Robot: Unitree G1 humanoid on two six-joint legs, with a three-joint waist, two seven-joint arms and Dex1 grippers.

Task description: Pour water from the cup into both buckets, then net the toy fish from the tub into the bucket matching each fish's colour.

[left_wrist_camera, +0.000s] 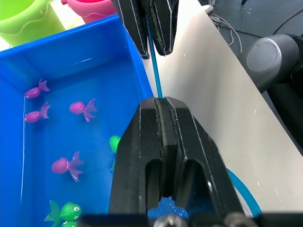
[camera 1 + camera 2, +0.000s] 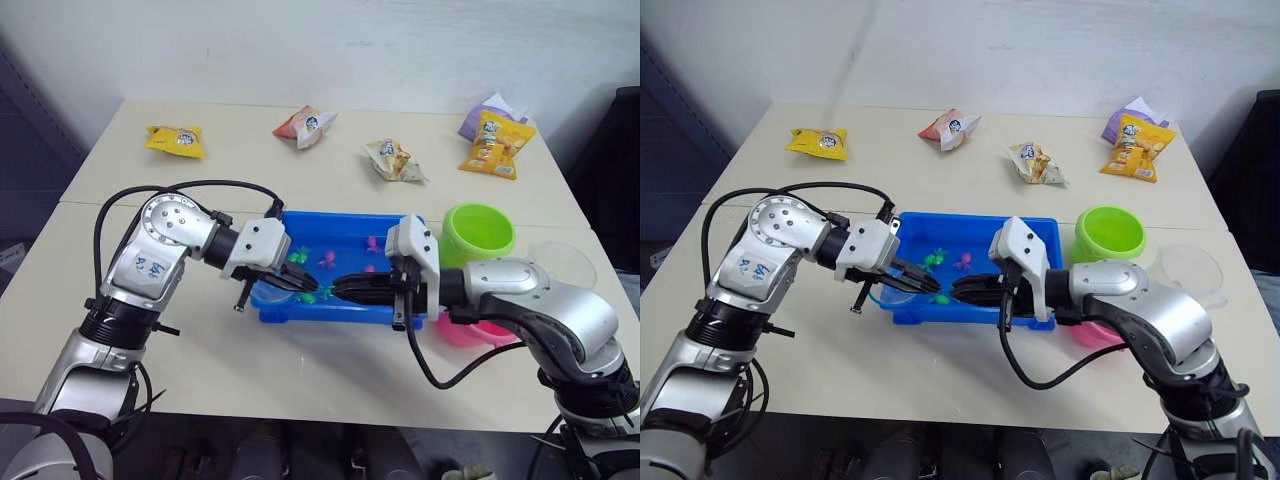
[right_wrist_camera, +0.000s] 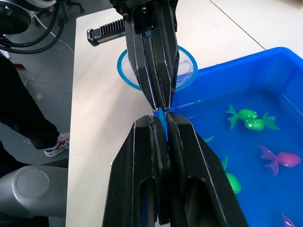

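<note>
Both grippers meet over the near edge of the tub (image 2: 340,232), the left gripper (image 2: 300,282) and right gripper (image 2: 345,289) each with fingers pressed together on the net (image 3: 156,70) handle. The hoop lies over the table (image 2: 300,370) just left of the tub, where green and pink toy fish (image 1: 66,166) float.

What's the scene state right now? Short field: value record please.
left gripper: shut on the net handle
right gripper: shut on the same handle, tip to tip with the left
net: hoop over the table beside the tub's near edge
tub: blue, holds water with pink and green toy fish
green bucket: upright, beside the tub
pink bucket: partly behind the right arm
cup: near the green bucket
</note>
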